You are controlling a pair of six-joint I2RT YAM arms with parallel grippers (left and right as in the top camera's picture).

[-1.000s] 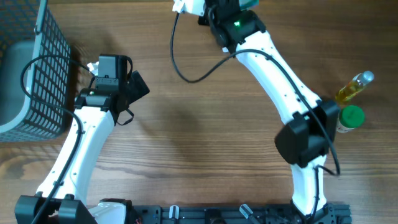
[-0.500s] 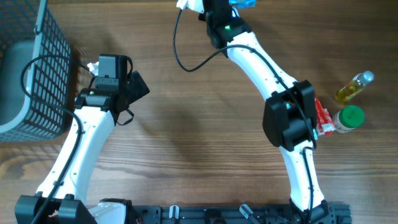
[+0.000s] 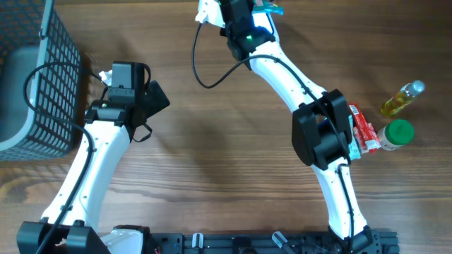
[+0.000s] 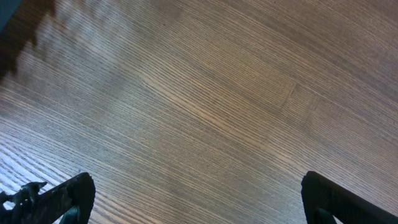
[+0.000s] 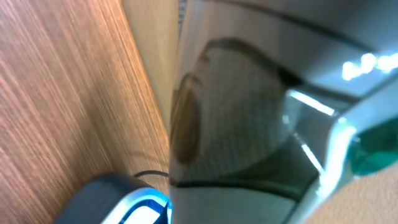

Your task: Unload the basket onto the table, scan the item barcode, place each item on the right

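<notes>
My right gripper [image 3: 248, 7] reaches to the far edge of the table and is shut on the item [image 3: 272, 9], which shows there only as a teal tip. In the right wrist view the item [image 5: 249, 112] is a blurred silvery-white pack with a green edge; it fills the right half of the frame and hides my fingers. The scanner [image 5: 121, 199], dark with a blue glow, lies just below the item, and its barcode is not visible. From overhead the white shape with a black cable is part of my right gripper. My left gripper [image 3: 152, 95] hangs open over bare wood, its fingertips [image 4: 62, 198] wide apart.
A grey-teal plastic basket [image 3: 42, 85] stands at the far left. At the right lie a red packet [image 3: 361, 130], a green-capped jar [image 3: 397, 134] and a yellow bottle [image 3: 401, 99]. The right arm's cable [image 3: 201, 67] loops over the table behind the middle.
The right arm has swung left along the far edge with the item, toward the scanner, and uncovered the red packet. The left arm has not moved.
</notes>
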